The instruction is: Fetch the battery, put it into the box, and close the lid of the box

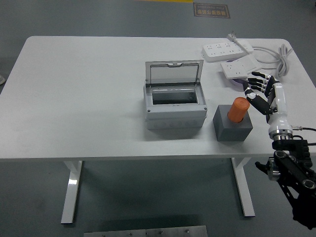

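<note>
Fingers (257,85) spread, right hand (264,91) seemingly clear of orange battery (238,109).

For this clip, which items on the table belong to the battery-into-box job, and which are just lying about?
Part of the job:
- orange battery, standing in the grey holder block
- grey box, its lid open and upright
- right hand, fingers spread, just right of the battery, holding nothing

Lying about:
- two white power strips with cable, far right corner

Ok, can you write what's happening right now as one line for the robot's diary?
stage: reaching | right hand: open, beside battery | battery: upright in grey holder | box: lid open, looks empty | left hand: unseen
</note>
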`<action>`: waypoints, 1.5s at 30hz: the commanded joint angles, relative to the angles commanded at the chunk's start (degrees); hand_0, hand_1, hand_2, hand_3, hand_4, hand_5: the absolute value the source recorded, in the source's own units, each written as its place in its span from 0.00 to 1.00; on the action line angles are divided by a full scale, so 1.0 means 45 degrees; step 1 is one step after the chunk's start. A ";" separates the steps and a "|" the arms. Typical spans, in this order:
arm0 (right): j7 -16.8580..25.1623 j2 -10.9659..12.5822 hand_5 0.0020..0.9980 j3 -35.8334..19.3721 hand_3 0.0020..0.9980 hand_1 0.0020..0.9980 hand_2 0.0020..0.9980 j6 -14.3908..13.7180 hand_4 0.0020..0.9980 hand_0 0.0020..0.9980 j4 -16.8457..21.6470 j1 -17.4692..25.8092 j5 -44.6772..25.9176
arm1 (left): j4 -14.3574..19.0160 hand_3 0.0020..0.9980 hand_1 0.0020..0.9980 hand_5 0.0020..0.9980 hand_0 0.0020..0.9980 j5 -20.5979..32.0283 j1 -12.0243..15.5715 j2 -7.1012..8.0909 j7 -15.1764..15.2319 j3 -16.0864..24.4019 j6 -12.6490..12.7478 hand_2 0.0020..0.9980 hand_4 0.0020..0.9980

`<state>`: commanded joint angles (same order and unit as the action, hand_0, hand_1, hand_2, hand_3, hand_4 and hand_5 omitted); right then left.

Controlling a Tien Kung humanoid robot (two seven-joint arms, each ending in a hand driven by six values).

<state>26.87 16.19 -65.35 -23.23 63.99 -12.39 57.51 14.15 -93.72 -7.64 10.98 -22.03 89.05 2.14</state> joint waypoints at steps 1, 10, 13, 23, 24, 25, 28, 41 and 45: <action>-0.0001 0.0000 0.16 0.0036 0.71 0.66 0.62 -0.0002 0.73 0.67 0.0011 0.0017 -0.0010 | 0.0001 0.58 0.69 0.01 0.59 -0.0004 -0.0004 -0.0001 -0.0002 0.0003 -0.0001 0.59 0.57; -0.0033 -0.0044 0.16 0.0582 0.72 0.66 0.62 -0.0027 0.73 0.67 0.0172 0.0045 -0.0107 | -0.0004 0.58 0.69 0.01 0.59 -0.0083 -0.0128 -0.0050 0.0013 0.0044 -0.0025 0.59 0.57; -0.0030 -0.0063 0.16 0.0749 0.72 0.66 0.62 -0.0032 0.73 0.67 0.0168 0.0029 -0.0159 | -0.0012 0.58 0.69 0.01 0.59 -0.0123 -0.0187 -0.0055 0.0035 0.0054 -0.0038 0.59 0.57; -0.0029 -0.0059 0.17 0.1282 0.72 0.65 0.61 0.0030 0.74 0.66 0.0010 0.0056 -0.0300 | -0.0016 0.58 0.69 0.01 0.59 -0.0194 -0.0247 -0.0022 0.0049 0.0072 -0.0061 0.59 0.57; -0.0024 -0.0056 0.17 0.1322 0.72 0.65 0.61 0.0040 0.74 0.66 -0.0015 0.0063 -0.0322 | -0.0015 0.58 0.69 0.01 0.59 -0.0197 -0.0249 -0.0025 0.0048 0.0073 -0.0065 0.59 0.57; -0.0021 -0.0055 0.17 0.1360 0.72 0.65 0.61 0.0049 0.74 0.66 -0.0042 0.0068 -0.0342 | -0.0015 0.58 0.69 0.01 0.59 -0.0199 -0.0252 -0.0027 0.0049 0.0073 -0.0067 0.59 0.57; -0.0022 -0.0051 0.17 0.1480 0.72 0.65 0.61 0.0075 0.74 0.66 -0.0118 0.0078 -0.0380 | -0.0018 0.58 0.69 0.01 0.59 -0.0214 -0.0273 -0.0027 0.0056 0.0078 -0.0078 0.59 0.57; -0.0063 -0.0050 0.18 0.1810 0.71 0.65 0.60 0.0080 0.74 0.64 -0.0232 0.0047 -0.0517 | -0.0045 0.58 0.69 0.00 0.59 -0.0192 -0.0325 -0.0017 0.0122 0.0049 -0.0053 0.59 0.57; -0.0098 -0.0051 0.18 0.1816 0.71 0.64 0.60 0.0047 0.74 0.63 -0.0178 0.0063 -0.0639 | -0.0058 0.58 0.69 0.00 0.59 -0.0182 -0.0346 0.0008 0.0157 0.0040 -0.0042 0.59 0.57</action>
<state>26.43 15.96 -57.18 -23.02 63.19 -12.11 54.64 13.89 -94.54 -9.20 11.01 -21.33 89.24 1.96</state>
